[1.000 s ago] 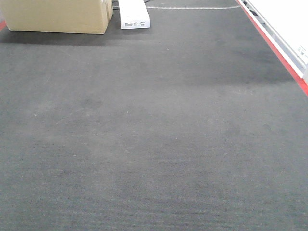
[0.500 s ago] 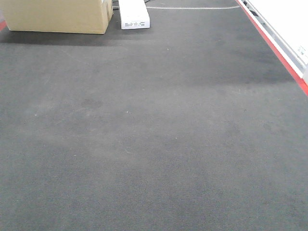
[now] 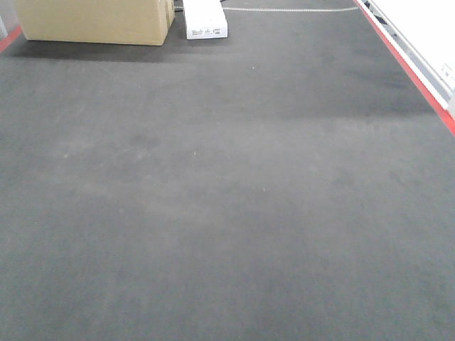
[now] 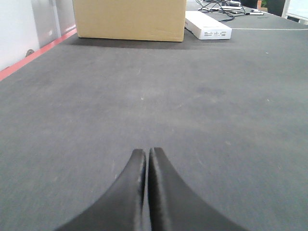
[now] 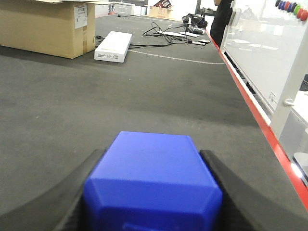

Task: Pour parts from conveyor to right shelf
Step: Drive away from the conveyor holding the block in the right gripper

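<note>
Nearest the right wrist camera, the right gripper (image 5: 151,156) is closed on the blue part (image 5: 154,190); one dark finger (image 5: 79,190) presses each side face, so the block sits squarely between them with its flat faces clamped, a grip that should keep it from twisting during a carry; no stud shows from this angle; the block appears to sit low over the conveyor (image 5: 96,110), but I cannot tell whether it touches the belt; the left gripper (image 4: 146,156) has its jaws pressed together with nothing between them, the tips low over bare belt, probably parked out of the way since one arm suffices for so small a part; the front view shows only the wide dark-grey matte belt, with no arm in sight; a red strip (image 3: 416,74) runs along its right edge; at the far end stand a cardboard box (image 3: 92,21) and, just beside it, a flat white box (image 3: 205,20), with loose cables (image 5: 168,32) beyond; the right shelf is not in view, so I judge the carry to it as yet to come
</note>
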Controlling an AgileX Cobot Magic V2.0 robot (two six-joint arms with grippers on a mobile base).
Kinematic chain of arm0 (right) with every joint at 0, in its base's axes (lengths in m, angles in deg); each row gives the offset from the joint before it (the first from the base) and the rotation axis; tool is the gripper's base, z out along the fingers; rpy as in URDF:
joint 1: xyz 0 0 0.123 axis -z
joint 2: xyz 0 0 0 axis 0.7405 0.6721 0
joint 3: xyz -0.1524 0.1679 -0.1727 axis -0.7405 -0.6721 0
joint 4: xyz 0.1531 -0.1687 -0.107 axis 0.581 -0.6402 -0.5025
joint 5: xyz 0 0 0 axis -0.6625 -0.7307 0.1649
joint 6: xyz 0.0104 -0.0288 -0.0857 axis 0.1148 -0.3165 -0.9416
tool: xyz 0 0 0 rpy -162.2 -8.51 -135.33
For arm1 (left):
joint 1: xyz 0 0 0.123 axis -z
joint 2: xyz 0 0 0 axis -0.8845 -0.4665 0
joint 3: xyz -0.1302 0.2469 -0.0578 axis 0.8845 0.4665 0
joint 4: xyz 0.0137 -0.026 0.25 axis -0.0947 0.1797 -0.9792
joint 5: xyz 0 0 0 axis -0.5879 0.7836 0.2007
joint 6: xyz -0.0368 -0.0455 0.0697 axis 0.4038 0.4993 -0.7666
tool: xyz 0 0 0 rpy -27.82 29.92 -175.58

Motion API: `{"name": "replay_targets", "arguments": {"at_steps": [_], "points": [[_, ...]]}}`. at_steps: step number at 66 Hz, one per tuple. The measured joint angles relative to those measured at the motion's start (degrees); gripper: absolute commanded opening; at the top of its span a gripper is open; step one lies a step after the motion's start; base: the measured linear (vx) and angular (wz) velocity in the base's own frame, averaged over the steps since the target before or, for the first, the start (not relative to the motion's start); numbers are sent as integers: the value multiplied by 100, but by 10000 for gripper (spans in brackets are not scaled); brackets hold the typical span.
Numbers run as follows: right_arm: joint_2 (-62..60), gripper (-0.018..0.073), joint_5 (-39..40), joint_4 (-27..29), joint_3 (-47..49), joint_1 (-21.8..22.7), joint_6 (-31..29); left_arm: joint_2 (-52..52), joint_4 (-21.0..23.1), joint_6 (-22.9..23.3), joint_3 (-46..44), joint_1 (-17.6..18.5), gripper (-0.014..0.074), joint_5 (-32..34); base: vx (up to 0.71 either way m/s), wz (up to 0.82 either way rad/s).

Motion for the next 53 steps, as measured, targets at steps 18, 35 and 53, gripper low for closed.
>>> {"name": "replay_targets", "arguments": {"at_steps": [18,35,53], "points": [[0,-5,-18,0,0,0,0,0,0,0,0,0,-6,0,-27,-14],[0,-5,-18,0,0,0,0,0,0,0,0,0,-6,0,-36,-45],[0,-5,-18,0,0,0,0,0,0,0,0,0,-6,0,-42,-50]]}}
